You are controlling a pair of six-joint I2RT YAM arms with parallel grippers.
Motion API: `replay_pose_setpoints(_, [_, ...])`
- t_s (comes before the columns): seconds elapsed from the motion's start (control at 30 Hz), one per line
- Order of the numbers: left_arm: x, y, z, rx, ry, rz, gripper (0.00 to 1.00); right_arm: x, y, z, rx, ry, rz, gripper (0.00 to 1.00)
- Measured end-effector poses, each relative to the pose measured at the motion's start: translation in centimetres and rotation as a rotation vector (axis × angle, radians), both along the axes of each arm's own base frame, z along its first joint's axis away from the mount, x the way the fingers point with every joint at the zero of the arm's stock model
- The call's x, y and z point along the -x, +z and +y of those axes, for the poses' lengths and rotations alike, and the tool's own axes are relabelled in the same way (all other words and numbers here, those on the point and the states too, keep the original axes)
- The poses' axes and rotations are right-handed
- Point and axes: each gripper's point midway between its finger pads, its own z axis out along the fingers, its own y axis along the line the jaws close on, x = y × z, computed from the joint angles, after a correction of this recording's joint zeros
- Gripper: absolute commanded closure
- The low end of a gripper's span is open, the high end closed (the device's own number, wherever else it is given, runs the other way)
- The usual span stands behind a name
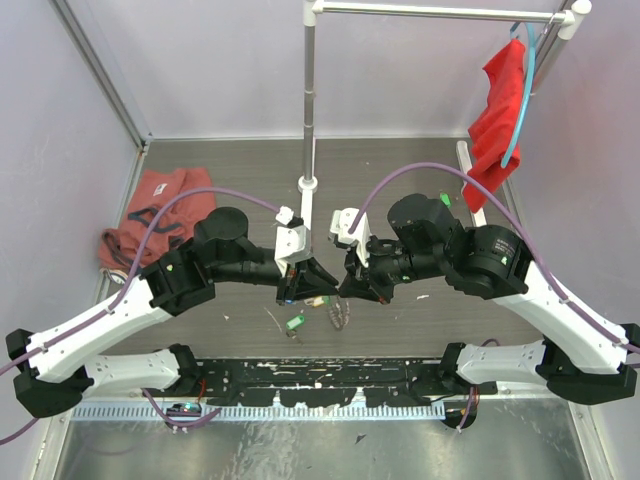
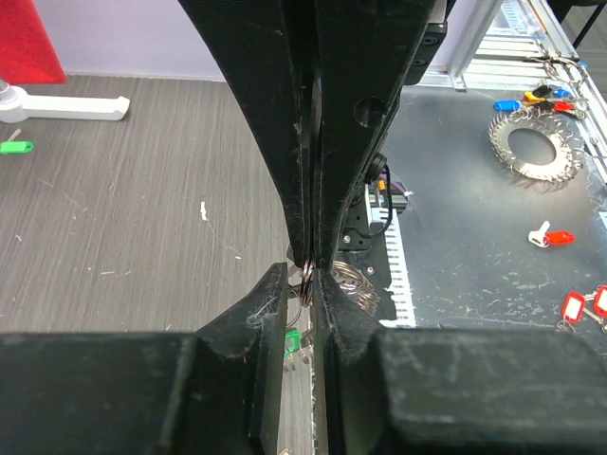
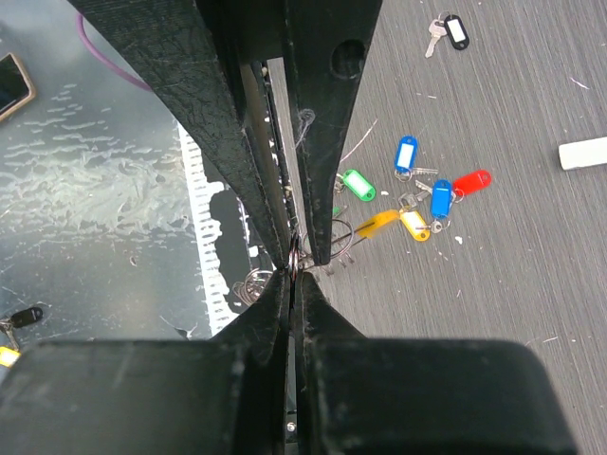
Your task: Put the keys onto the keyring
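Sitting right where the two arms meet tip to tip, near the middle of the table (image 1: 400,160), the keyring (image 2: 356,284) bunches its silvery coils just beside the fingertips. A yellow-orange key tag beside it sticks out toward 3 o'clock in the right wrist view. The right gripper (image 3: 292,273) is clamped tight on the ring's wire, with no gap between its jaws. The left gripper (image 2: 303,277) faces it with the wire running between its fingers. A thin gap shows there, and from where I stand I cannot tell whether the pads press the wire or only flank it.

The keys (image 3: 440,197) lie on the wood-grain top at about 2 o'clock from the pinch. A green tag (image 3: 358,184) is nearest and a blue tag (image 3: 406,152) lies beyond it. Then come a second blue one, a yellow tag (image 3: 414,225) just beside the yellow-orange one, and a red tag (image 3: 471,180) farthest out. Whether any is threaded on, I cannot make out. A black-tagged key (image 3: 455,30) lies well apart at 1 o'clock.

Farther out, seen from above, a white-footed post (image 1: 309,100) rises at 12 o'clock. A red cloth (image 1: 500,110) hangs from the rail at 2 o'clock, and a crumpled reddish cloth (image 1: 150,215) sits at 10 o'clock. In the left wrist view, more red-tagged keys (image 2: 560,237) and a spiked metal disc (image 2: 534,144) rest on the metal sheet (image 2: 455,190) at 3 o'clock.
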Motion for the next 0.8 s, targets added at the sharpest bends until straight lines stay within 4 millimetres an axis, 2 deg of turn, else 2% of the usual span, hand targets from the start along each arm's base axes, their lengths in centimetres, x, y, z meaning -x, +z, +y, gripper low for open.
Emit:
replay_pose_setpoints(0.2, [0.1,0.0,0.0,-0.001,-0.006,0.002,1.0,0.0,0.0,0.0,0.001,0.001,-0.002,0.99])
replay_pose_setpoints(0.43, [0.2,-0.1,0.1,-0.004,-0.006,0.003,1.0,0.0,-0.1,0.0,0.002,0.001,-0.002,0.99])
replay_pose_setpoints(0.63, [0.1,0.5,0.3,0.012,0.008,0.004,1.0,-0.3,0.4,0.1,-0.037,-0.023,-0.015,0.74])
replay_pose_setpoints(0.8, [0.3,1.5,1.0,0.048,0.028,0.008,1.0,-0.3,2.4,-0.7,-0.156,-0.07,-0.06,0.71])
